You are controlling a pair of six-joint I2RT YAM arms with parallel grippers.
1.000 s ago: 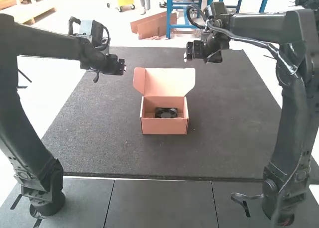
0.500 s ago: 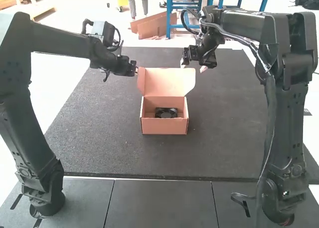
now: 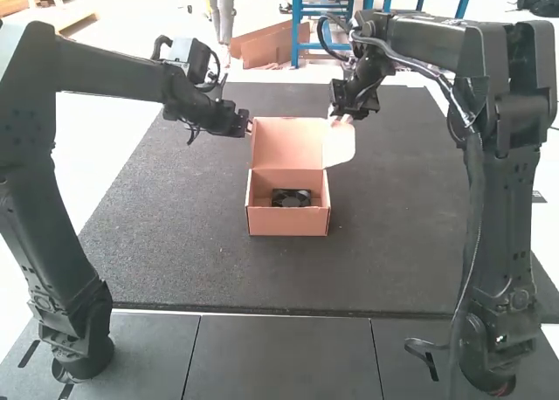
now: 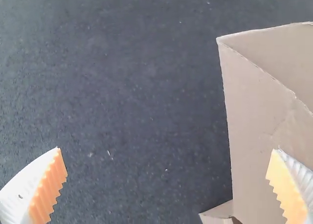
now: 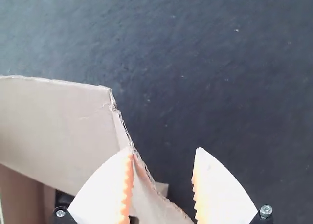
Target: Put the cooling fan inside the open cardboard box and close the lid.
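1. The fan [image 3: 290,196] lay inside the box [image 3: 288,217]; its lid [image 3: 293,142] stood raised.
2. The left gripper [image 3: 239,125] gaped wide at the lid's left edge. The right gripper [image 3: 342,112] was parted astride the lid's right flap.
3. Both corners should probably go down together, so the lid would not twist.
4. The box sat on a dark, grainy mat [image 3: 148,225].

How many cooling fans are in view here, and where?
1. The cooling fan lies inside the open cardboard box on the mat. The box's front wall hides part of the floor, so anything there goes unseen.
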